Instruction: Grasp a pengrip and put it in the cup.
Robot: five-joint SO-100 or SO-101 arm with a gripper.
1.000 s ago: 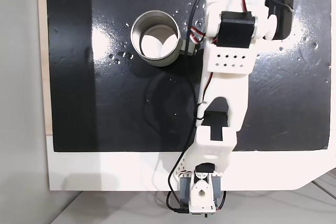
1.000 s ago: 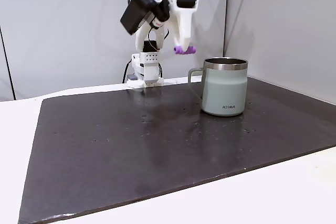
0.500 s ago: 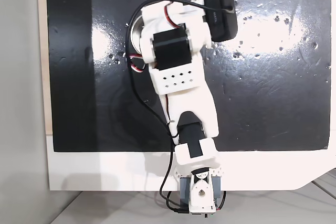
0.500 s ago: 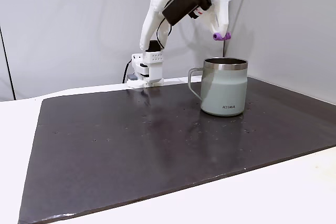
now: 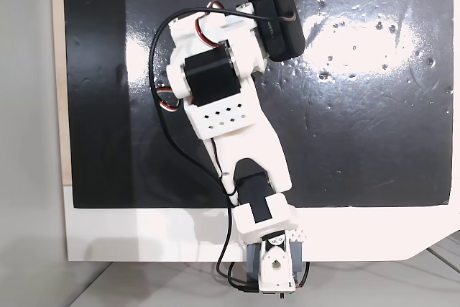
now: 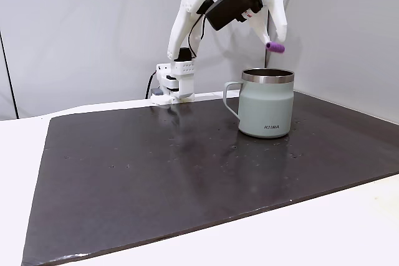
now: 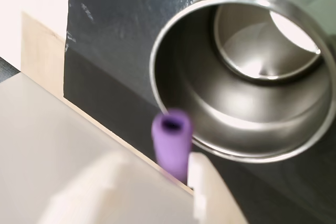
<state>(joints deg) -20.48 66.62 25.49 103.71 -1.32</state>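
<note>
Gripper (image 6: 274, 43): opening around the pengrip, raised above the counter (image 6: 156, 172).
Pengrip (image 6: 275, 47): still at the gripper's tips, jutting sideways, purple.
Cup (image 6: 266, 104): directly below the gripper, upright; in the wrist view its open mouth (image 7: 247, 77) lay just beyond the pengrip (image 7: 172, 142).

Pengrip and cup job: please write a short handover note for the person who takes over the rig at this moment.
Gripper: opening around the pengrip, raised in the air above the cup in a fixed view.
Pengrip: purple, sticks out from the fingertips; in the wrist view it sits near the cup's rim, not clearly over the opening.
Cup: upright on the dark mat, inside looks empty.
Done: pengrip grasped and lifted.
Left: centre it over the opening, release.
</note>
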